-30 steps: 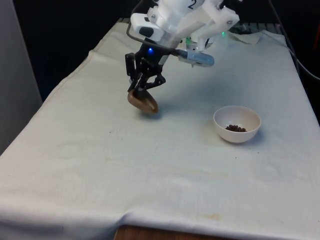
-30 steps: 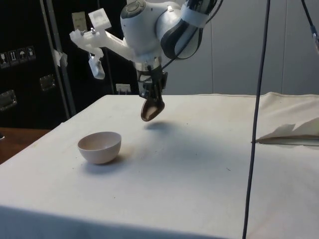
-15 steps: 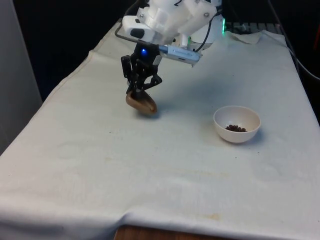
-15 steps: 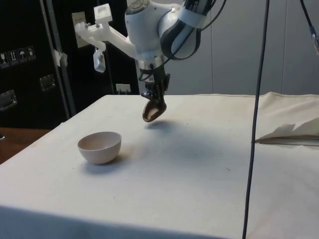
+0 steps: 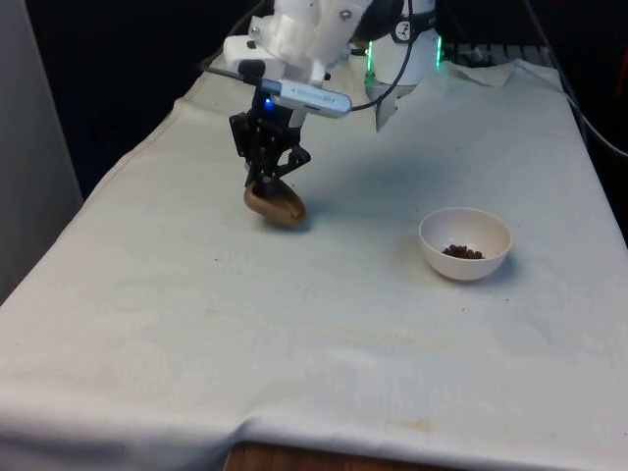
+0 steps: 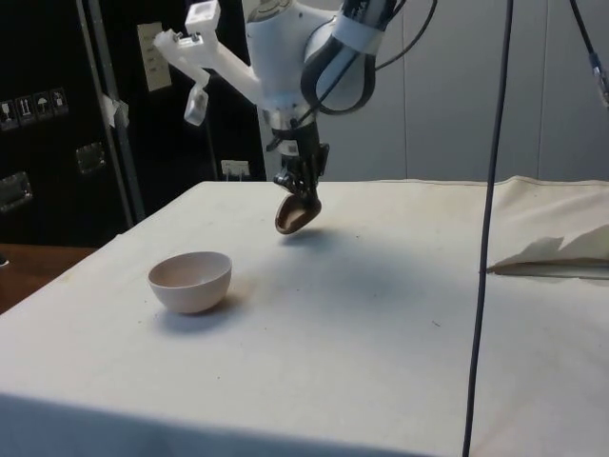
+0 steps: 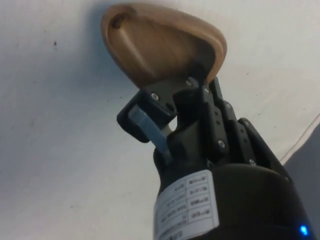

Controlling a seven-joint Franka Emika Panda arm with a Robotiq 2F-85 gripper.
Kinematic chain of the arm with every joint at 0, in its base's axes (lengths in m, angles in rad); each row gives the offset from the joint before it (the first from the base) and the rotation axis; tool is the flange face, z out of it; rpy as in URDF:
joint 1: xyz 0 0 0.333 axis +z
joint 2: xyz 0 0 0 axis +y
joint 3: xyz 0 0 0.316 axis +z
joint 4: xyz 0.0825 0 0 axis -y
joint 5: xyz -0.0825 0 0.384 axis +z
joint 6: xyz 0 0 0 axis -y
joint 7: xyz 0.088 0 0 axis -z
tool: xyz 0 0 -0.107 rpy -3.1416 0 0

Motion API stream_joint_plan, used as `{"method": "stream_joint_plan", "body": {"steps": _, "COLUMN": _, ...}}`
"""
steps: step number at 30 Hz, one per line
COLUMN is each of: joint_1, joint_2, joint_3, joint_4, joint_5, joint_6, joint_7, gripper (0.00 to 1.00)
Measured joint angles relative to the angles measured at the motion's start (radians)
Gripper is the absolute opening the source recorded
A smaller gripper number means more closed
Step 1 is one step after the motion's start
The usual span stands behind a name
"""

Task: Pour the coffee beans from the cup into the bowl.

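Wooden cup, brown and tilted, gripped by its rim in the gripper just left of centre in the upper half of the front view; no beans visible inside it from the wrist view. White bowl at right of centre, well apart from the cup, with a small dark heap of coffee beans lying in its bottom. Pouring judged done. Left to do, most likely: setting the cup down on the white cloth and letting go. Jaws clenched on the cup's rim, one finger inside and one outside, cup low over the cloth, possibly touching; contact not clear.
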Motion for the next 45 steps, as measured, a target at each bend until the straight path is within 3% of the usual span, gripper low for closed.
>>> {"method": "stream_joint_plan", "body": {"steps": 19, "joint_1": -0.001, "joint_2": 0.013, "joint_3": -0.036, "joint_4": 0.001, "joint_5": 0.277, "joint_6": 0.023, "joint_7": -0.249, "gripper": 0.00}}
{"method": "stream_joint_plan", "body": {"steps": 45, "joint_1": -0.001, "joint_2": 0.038, "joint_3": -0.052, "joint_4": -0.018, "joint_5": 0.619, "joint_6": 0.041, "joint_7": -0.569, "gripper": 0.00}}
